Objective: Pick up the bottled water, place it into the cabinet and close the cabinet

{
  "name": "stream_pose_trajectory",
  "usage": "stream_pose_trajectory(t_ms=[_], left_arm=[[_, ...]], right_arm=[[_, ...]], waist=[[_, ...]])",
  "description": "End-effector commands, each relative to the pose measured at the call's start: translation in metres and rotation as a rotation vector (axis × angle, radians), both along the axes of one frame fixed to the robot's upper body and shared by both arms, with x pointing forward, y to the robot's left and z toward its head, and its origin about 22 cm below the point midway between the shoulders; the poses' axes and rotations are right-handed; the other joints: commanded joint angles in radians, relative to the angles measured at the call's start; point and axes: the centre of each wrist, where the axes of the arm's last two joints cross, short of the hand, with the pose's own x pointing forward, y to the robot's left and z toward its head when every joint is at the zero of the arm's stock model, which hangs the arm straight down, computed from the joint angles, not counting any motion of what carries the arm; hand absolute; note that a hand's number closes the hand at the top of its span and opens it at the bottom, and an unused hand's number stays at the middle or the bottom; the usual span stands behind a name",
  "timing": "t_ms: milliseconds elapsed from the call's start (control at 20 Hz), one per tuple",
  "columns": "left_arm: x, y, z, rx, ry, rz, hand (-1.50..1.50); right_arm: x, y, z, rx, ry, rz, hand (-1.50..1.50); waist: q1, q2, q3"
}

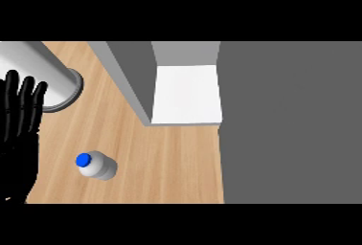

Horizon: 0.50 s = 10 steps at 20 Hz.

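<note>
The water bottle [97,165] is pale with a blue cap and stands upright on the wooden counter [170,158], cap up. My left hand [17,129] rests at the left edge, fingers straight and pointing up, a short way left of the bottle and not touching it. The cabinet [185,93] stands open at the back centre, showing a white inner shelf between grey walls. My right hand does not show in the head view.
A large grey panel [290,124], seemingly the cabinet's open door, covers the whole right side. A white cylinder with a grey rim [50,79] stands at the back left, just behind my left hand's fingers.
</note>
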Motion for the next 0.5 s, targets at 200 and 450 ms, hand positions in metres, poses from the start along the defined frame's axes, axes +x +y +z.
stream_pose_trajectory(t_ms=[200, 450], left_arm=[[-0.034, 0.020, -0.003, 0.053, 0.045, 0.029, -1.50], [-0.050, 0.000, -0.011, -0.078, 0.333, 0.028, -1.50]], right_arm=[[-0.020, -0.008, 0.008, 0.099, -0.028, 0.037, -1.50], [-0.062, -0.005, -0.011, 0.168, 0.266, 0.169, -1.50]], waist=[[0.014, 0.008, -0.013], [0.001, 0.003, -0.011]])
